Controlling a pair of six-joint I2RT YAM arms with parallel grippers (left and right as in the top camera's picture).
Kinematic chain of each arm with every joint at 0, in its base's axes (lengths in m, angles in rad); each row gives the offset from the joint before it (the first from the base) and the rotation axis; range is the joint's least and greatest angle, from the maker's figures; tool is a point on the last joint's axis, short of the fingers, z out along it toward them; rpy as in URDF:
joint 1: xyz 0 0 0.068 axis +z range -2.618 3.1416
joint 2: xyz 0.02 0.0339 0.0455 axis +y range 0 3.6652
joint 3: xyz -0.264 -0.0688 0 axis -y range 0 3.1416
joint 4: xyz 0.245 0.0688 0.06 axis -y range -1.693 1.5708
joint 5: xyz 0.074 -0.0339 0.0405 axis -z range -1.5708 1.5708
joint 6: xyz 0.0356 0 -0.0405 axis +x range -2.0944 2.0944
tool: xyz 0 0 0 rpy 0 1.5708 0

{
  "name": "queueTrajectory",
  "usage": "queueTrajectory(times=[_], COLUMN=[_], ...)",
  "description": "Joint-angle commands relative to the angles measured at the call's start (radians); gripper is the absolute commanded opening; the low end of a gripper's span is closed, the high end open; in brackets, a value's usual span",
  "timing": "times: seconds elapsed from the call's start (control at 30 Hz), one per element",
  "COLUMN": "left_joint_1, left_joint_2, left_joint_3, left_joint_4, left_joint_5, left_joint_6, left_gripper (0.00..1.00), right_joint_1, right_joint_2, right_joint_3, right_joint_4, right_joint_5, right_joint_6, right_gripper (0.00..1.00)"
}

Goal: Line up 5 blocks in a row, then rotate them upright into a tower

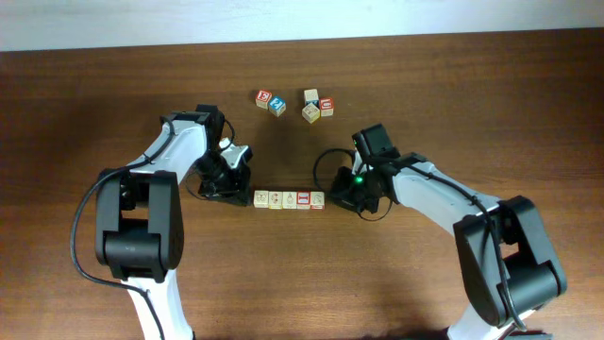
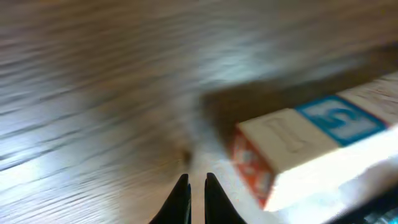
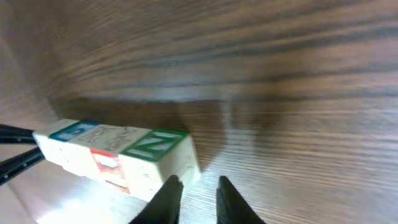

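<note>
Five pale-wood blocks (image 1: 289, 199) lie in a straight row in the middle of the table. My left gripper (image 1: 245, 194) sits low at the row's left end, and in the left wrist view its jaws (image 2: 196, 180) are a narrow slit apart with nothing between them. The end block (image 2: 292, 149) lies just to their right, blurred. My right gripper (image 1: 343, 195) is at the row's right end. It is open (image 3: 198, 182) and empty, one fingertip (image 3: 173, 182) by the corner of the green-lettered end block (image 3: 158, 149).
Several other letter cubes stand at the back: a red-faced (image 1: 263, 97) and a blue-faced one (image 1: 277, 106), and a cluster of three (image 1: 316, 106). Both arms' bases stand at the near edge. Black cables loop beside each gripper.
</note>
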Motion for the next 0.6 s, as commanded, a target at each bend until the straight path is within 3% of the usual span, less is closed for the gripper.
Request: queueTrajectory(times=[0.0,0.27,0.33,0.47,0.57], left_joint_1=[0.0,0.0,0.0,0.0,0.0], left_joint_2=[0.005,0.004,0.004,0.004,-0.019], left_joint_3=[-0.006,0.029,0.051,0.093,0.237], left_joint_4=[0.02,0.028,-0.005,-0.072,-0.205], left_joint_5=[-0.139,-0.156,-0.229,-0.245,-0.288], left_joint_6=[-0.07,-0.082,-0.154,-0.163,-0.163], left_gripper=[0.09,0.01,0.0,0.0,0.0], right_joint_1=[-0.049,-0.064,-0.064,-0.064,-0.064], right_joint_2=[0.011,0.011,0.011,0.011,0.01], right_joint_3=[-0.001,0.003,0.014,0.018,0.036], right_joint_4=[-0.022,-0.039,-0.053,-0.065,-0.074], right_joint_5=[-0.047,-0.081,-0.084,-0.085,-0.103], right_joint_6=[-0.062,-0.145,-0.181,-0.195,-0.224], right_gripper=[0.27,0.33,0.33,0.28,0.24])
